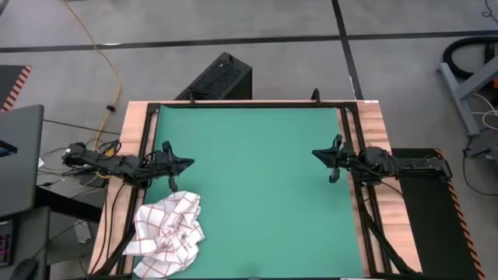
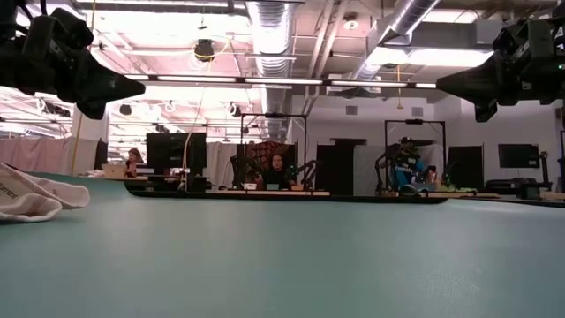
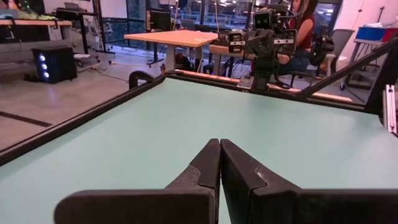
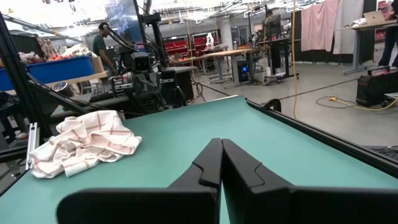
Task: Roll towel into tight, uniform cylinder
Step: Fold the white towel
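**Towel lies crumpled at the mat's near-left corner; both end effectors closed and empty**

The towel [image 1: 169,233] sits in a loose heap on the green mat [image 1: 257,187], at the corner near the left arm's base, partly draped over the mat's edge onto the wooden bench [image 1: 134,132]. No part of it is spread flat or rolled yet, so the task has not started.

The left end effector [image 1: 185,162] hovers above the mat just beyond the heap, its 2 fingers pressed together and holding nothing. The right end effector [image 1: 317,154] hangs over the opposite side, well apart from the towel, fingers likewise closed on nothing.

The cloth looks thin, light and limp; it will likely sag and bunch when lifted and slide easily on the smooth mat. A corner or hem is the sensible place to pinch, so the heap can be pulled open before rolling.

The folds hide most of the towel's edges, and no free corner is clearly seen from above; one may be tucked underneath. The low view shows only a sliver of cloth [image 2: 26,196] at its edge.
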Available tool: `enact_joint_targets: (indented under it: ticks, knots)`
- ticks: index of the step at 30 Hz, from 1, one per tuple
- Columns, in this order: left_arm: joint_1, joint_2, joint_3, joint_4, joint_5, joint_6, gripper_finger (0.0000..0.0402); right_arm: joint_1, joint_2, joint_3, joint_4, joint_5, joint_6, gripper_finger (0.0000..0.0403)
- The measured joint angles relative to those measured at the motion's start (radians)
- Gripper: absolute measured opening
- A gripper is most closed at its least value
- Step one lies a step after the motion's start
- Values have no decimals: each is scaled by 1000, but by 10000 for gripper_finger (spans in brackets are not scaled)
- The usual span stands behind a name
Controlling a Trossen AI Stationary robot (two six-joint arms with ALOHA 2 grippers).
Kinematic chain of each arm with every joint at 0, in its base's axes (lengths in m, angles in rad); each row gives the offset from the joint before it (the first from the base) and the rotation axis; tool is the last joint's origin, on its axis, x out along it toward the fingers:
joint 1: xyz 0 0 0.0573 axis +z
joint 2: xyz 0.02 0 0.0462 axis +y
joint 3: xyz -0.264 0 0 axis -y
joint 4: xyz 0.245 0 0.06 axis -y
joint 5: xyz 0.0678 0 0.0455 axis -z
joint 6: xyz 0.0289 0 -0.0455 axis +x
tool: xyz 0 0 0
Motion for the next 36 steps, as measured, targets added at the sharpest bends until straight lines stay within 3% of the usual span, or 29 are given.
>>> enact_joint_targets:
  ticks: [7,16,21,31,36]
  knots:
    - [0,0,0,0,-1,4,0,0,0,0,0,0,0,31]
    - [0,0,0,0,-97,-33,0,0,0,0,0,0,-1,31]
    - [0,0,0,0,-87,23,0,0,0,0,-2,0,-93,31]
    - [0,0,0,0,-68,-246,0,0,0,0,-1,0,-139,31]
    - [0,0,0,0,-65,-228,0,-1,0,0,11,0,-141,31]
